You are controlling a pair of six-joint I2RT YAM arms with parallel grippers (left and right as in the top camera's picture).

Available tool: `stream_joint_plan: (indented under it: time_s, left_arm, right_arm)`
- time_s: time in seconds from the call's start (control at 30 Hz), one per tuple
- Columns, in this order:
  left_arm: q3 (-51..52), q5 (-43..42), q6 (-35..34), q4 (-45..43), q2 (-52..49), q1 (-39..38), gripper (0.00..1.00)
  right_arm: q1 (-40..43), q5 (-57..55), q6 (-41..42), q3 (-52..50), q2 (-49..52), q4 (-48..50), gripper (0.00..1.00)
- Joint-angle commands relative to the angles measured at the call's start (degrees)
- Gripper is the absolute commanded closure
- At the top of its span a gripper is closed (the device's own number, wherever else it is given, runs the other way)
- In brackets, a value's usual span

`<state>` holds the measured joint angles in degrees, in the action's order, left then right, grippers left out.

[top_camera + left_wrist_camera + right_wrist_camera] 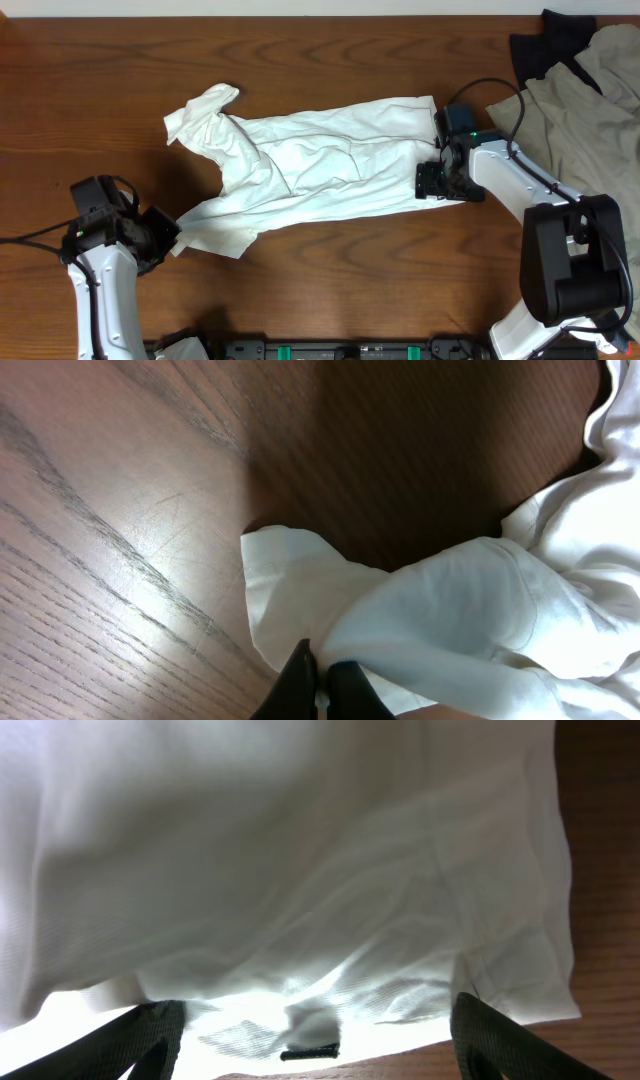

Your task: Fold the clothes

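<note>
A white shirt (pixel 320 165) lies spread across the middle of the wooden table, one sleeve at the upper left and one at the lower left. My left gripper (pixel 165 238) is shut on the lower-left sleeve edge; in the left wrist view its dark fingers (pixel 322 678) pinch the white cloth (pixel 440 610). My right gripper (pixel 440 182) is open at the shirt's right hem; in the right wrist view its fingers (pixel 312 1030) stand wide apart over the white cloth (pixel 300 870), which fills the view.
A pile of other clothes, grey (pixel 590 100) and black (pixel 545 45), lies at the table's far right corner. The table's front edge runs along the bottom of the overhead view.
</note>
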<state>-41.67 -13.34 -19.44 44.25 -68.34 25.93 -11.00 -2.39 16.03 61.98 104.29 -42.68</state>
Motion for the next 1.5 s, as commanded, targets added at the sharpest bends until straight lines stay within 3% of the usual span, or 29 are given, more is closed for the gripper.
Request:
stream_joint_plan:
  time_s: [0.0,0.43,0.8,1.47]
  left_arm:
    - [-0.20,0.11,0.52,-0.20,-0.26,0.39,0.94]
    - [-0.20,-0.37,0.52,-0.15,-0.26,0.39,0.94]
    - [-0.20,-0.37,0.52,0.00,-0.26,0.39,0.94]
    - [-0.20,-0.37,0.52,0.04,-0.26,0.39,0.95]
  right_arm:
    - [1.42,-1.05,-0.90,0.92,-2.38,0.07,0.16]
    - [6.12,3.26,-0.68,1.07,-3.85,0.66,0.17]
    - [6.03,3.08,3.48,0.81,-3.85,0.63,0.34]
    - [1.44,4.57,6.95,0.79,-3.85,-4.44,0.50]
